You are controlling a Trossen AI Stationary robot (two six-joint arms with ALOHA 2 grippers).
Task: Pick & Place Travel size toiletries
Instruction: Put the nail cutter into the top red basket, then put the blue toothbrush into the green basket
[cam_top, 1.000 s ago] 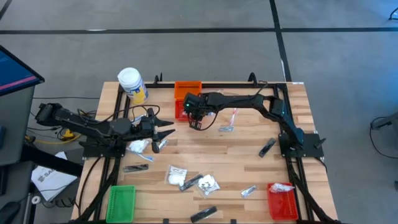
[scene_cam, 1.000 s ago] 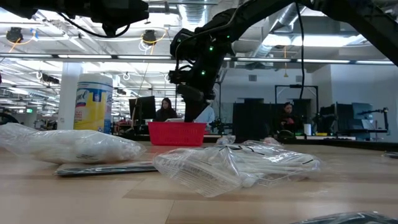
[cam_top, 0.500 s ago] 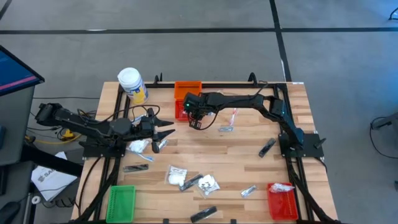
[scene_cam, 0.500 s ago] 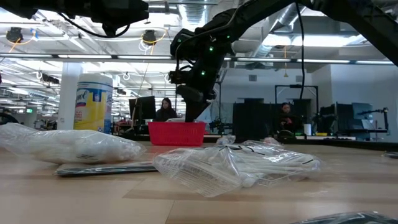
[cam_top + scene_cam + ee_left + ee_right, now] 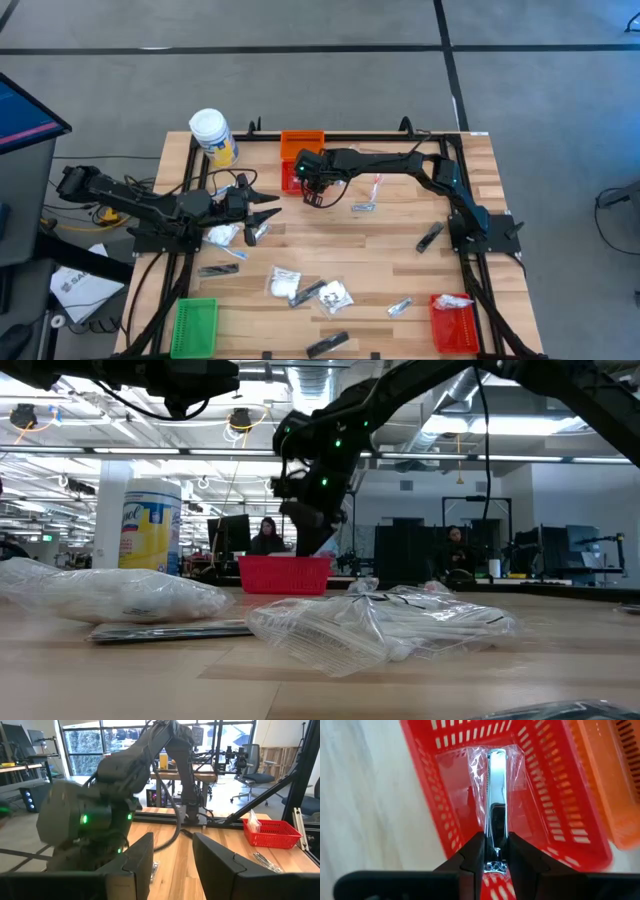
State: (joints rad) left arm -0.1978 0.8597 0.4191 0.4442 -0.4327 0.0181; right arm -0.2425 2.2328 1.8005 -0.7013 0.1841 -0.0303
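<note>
1. Right gripper [image 5: 496, 851]: fingers clamped on a sachet [image 5: 496, 800], hung over the red basket [image 5: 555, 820].
2. Sachet: likely light, stiff core, slick wrap; pinch one end.
3. Left gripper [image 5: 172, 865]: fingers apart, empty, at the worktop's [image 5: 400, 255] left.

Even overhead light, soft shadows, ceiling lamps glaring in low view, blurred foreground arm in left wrist view

Glossy chrome stick [image 5: 496, 795] (clear crinkly wrap), red plastic basket [image 5: 555, 810], wood table [image 5: 380, 245]
</note>
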